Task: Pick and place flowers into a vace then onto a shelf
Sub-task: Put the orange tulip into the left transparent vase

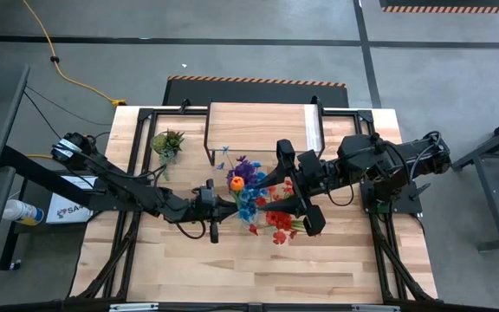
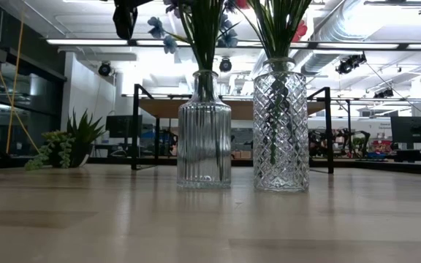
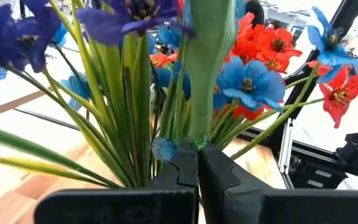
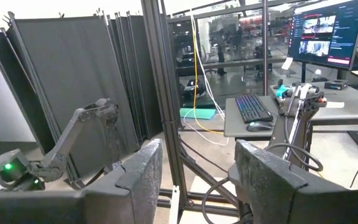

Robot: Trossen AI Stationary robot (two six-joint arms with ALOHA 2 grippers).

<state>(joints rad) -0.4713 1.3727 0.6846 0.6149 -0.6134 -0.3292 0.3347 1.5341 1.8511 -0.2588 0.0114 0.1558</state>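
The left gripper [image 3: 197,158] is clamped on a green flower stem [image 3: 209,68] among the flowers [image 1: 254,195]. The right gripper [image 4: 197,168] stands open, holding nothing, above the worktop [image 1: 336,260].

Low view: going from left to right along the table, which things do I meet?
Small potted plant → ribbed glass vase → diamond-cut glass vase.

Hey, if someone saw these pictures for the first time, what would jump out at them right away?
Two glass vases, a ribbed one and a diamond-cut one, stand side by side mid-table, packed with red, blue, purple and orange flowers. The left pincer is shut on a green stem among the blooms, while the right pincer is open and holds nothing.
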